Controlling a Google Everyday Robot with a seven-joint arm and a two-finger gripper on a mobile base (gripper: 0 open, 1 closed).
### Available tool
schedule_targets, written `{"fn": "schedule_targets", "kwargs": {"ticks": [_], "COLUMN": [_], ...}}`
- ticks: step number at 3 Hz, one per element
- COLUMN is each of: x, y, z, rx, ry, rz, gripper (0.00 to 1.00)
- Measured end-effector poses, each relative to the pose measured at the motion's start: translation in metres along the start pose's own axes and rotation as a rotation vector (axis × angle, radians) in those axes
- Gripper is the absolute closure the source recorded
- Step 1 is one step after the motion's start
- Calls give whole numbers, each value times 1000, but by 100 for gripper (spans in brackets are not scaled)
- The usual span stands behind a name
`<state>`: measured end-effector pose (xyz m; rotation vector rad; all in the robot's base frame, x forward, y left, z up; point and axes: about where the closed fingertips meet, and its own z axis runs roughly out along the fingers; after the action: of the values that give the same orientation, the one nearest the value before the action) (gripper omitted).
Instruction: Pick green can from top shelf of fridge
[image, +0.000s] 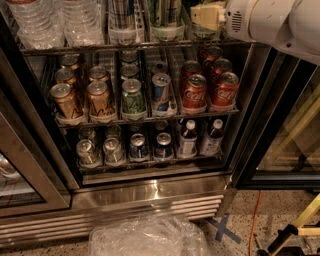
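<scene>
Well, the fridge (150, 196) has its door open and it is dark inside. The gripper (202, 15) is up at the top right. It is pale yellow and sits on the end of a big white arm (272, 20). It is at the front of the top shelf (135, 46), over the white tray lane furthest right. I cannot tell if the gripper is spread wide, pressed together, or pinching something.

The green can (165, 11) stands up straight in its own white tray on the top shelf. It is just to the left of the gripper, with a small gap between them. On the other side of the green can stands a tall striped can (121, 12), silver and dark. Further left are clear water bottles (50, 20).

On the middle shelf there are short cans in rows. The gold cans (82, 97) are on the left. Next comes a short green can (132, 96), then a blue and silver can (161, 91). The red cans (210, 90) are on the right.

On the bottom shelf there are more small cans (125, 147) and two dark bottles (200, 136) with white caps.

On the floor in front of the fridge lies a crinkly clear plastic bag (150, 237). Near it, to the right, is a blue tape cross (224, 227). An orange cable (255, 215) runs along the floor further right.
</scene>
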<state>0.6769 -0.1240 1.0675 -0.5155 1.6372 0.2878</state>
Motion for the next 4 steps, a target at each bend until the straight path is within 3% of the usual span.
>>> {"fn": "schedule_targets", "kwargs": {"ticks": [1, 4], "x": [1, -14], "y": [1, 9], "z": [3, 2], "rx": [4, 1], "ry": [-10, -61], "rz": [8, -6], "gripper": [100, 100]}}
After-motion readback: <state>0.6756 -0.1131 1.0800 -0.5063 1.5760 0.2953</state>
